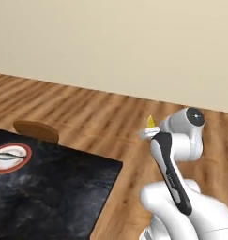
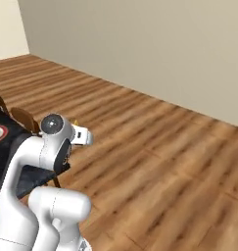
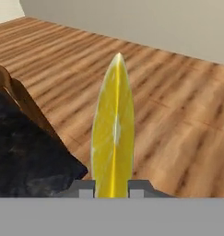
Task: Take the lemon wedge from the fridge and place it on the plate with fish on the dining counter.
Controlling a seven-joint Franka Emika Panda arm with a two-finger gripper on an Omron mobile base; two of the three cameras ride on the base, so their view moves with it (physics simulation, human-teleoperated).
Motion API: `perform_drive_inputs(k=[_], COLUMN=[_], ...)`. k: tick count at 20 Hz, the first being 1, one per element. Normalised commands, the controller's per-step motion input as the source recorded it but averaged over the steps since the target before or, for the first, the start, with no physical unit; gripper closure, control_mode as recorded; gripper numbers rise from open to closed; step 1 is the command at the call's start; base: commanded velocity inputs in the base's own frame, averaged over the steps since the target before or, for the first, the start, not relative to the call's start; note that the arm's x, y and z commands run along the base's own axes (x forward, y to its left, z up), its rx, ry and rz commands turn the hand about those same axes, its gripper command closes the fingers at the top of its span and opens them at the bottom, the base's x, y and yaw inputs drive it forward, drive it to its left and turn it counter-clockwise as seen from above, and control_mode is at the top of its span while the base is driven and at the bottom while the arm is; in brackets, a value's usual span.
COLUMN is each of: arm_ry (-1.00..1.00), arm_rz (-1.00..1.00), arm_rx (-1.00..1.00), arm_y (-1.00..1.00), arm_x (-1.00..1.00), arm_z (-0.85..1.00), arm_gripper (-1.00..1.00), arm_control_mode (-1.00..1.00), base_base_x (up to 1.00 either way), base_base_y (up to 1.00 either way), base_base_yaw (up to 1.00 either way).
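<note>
You are looking across a wide wood-plank floor (image 1: 87, 112) that runs to a plain beige wall (image 1: 115, 42), and the robot stands on that floor just off the corner of the dining counter (image 1: 49, 192), whose glossy black marbled top fills the lower left of the left base view and shows again as a dark patch at the left edge of the right base view. A brown wooden chair (image 1: 36, 130) is tucked against the far edge of the counter; in the right base view you can see chair backs (image 2: 25, 119) at that same side. The white arm (image 1: 174, 173) is folded up in front of you, its wrist turned so the hand points away over the bare floor rather than over the counter. On the counter, at the left edge of the left base view and well apart from the hand, sits the plate with fish (image 1: 10, 158), the red-orange rim cut by the picture edge and the dark slender fish lying across the white middle. The gripper (image 3: 112, 189) is closed narrowly on the lemon wedge (image 3: 113, 138): in the hand view its two dark fingertips (image 3: 85, 189) press the wedge's lower end from either side, and the wedge stands upright between them, its point aimed away from the hand. From the left base camera you see just the yellow tip poking above the hand.
</note>
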Motion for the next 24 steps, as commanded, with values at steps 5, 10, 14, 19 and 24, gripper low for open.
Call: perform_drive_inputs(k=[5,10,14,19,24], arm_ry=[0.00,0.00,0.00,0.00,0.00], arm_rz=[0.00,0.00,0.00,0.00,0.00], arm_rx=[0.00,0.00,0.00,0.00,0.00], arm_y=[0.00,0.00,0.00,0.00,0.00], arm_x=[0.00,0.00,0.00,0.00,0.00], arm_z=[0.00,0.00,0.00,0.00,0.00], arm_gripper=[1.00,1.00,1.00,1.00,1.00], arm_control_mode=[1.00,1.00,1.00,1.00,1.00], base_base_x=[1.00,0.99,0.80,0.14,0.00], base_base_y=[-0.67,-0.56,-0.55,-0.50,-0.41], base_base_yaw=[0.47,0.55,0.60,0.72,0.78])
